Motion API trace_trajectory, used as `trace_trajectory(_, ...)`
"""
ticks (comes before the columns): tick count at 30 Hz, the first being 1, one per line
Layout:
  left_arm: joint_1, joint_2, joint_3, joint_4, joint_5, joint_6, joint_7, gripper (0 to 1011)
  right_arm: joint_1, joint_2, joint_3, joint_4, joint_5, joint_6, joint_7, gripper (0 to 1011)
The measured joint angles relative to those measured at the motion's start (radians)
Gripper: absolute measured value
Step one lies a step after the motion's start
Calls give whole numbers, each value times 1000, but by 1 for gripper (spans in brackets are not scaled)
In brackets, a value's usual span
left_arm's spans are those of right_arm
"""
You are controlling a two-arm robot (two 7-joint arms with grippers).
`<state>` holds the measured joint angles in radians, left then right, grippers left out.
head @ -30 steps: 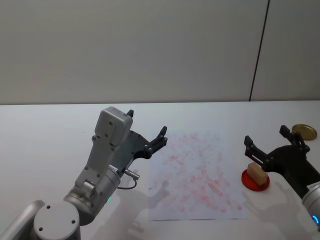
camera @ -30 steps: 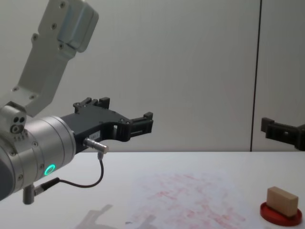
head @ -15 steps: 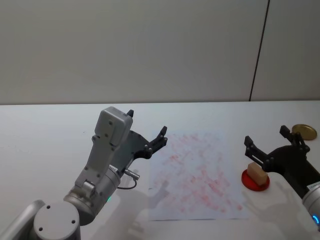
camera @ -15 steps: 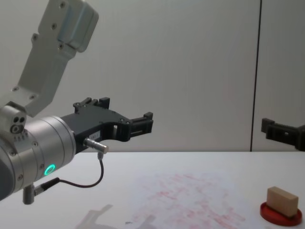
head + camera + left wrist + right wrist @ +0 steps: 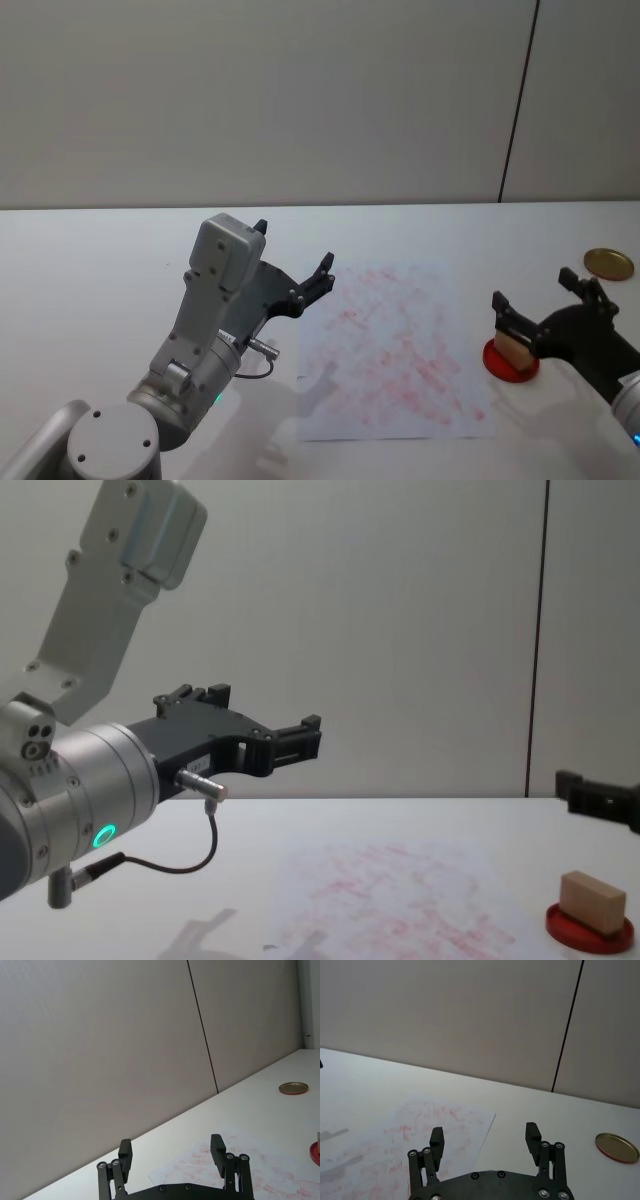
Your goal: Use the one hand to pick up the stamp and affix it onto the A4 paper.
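Observation:
The stamp point(image 5: 514, 349), a small tan wooden block, stands on a flat red dish point(image 5: 510, 364) just right of the A4 paper point(image 5: 390, 345), a white sheet covered in faint red marks. My right gripper point(image 5: 535, 290) hovers open a little above the stamp without touching it. From the chest, one of its fingers point(image 5: 600, 798) hangs above the stamp point(image 5: 592, 901). Its wrist camera shows the open right gripper point(image 5: 485, 1135) with the A4 paper point(image 5: 420, 1130) to the left. My left gripper point(image 5: 295, 272) is raised and open over the paper's left edge, holding nothing.
A round gold lid point(image 5: 608, 263) lies on the white table at the far right, beyond the dish. A black cable point(image 5: 190, 860) hangs from the left wrist. The grey wall runs behind the table's far edge.
My right gripper has come down closer to the stamp, still open. The left arm, stamp and paper have not moved.

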<state>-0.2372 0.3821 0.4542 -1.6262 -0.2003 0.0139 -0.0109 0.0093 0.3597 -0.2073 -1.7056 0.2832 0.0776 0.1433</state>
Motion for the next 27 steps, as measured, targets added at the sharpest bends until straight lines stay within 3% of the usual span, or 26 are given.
trace_trajectory(12,0,0,0,0,0,0,0,993,10,4,-2,63,-14,30,51,1001)
trace_trajectory(27,0,0,0,0,0,0,0,993,32,-11,-12,135,-38,43,74,1001)
